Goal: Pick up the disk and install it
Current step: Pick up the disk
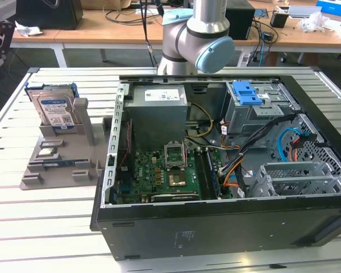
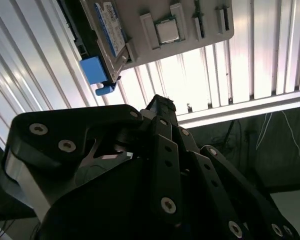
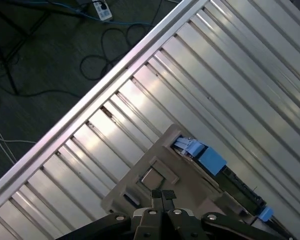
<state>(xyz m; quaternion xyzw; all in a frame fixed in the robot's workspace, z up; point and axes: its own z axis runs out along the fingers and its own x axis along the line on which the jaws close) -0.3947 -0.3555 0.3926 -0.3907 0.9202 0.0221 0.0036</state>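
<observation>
1. Slatted table (image 1: 45, 227): carries all parts.
2. PC case (image 1: 216, 227): open.
3. Arm (image 1: 200, 42): joint above the case's far wall.
4. Grey holder (image 1: 82, 122): exterior view's left of case.
5. Disk (image 1: 55, 112): silver w/ white-blue label, blue rails. Stands on edge in holder slot, label toward exterior camera; long axis unclear.
6. Gripper (image 3: 162, 194): over holder, apart from disk, fingertips pressed together, empty.
</observation>
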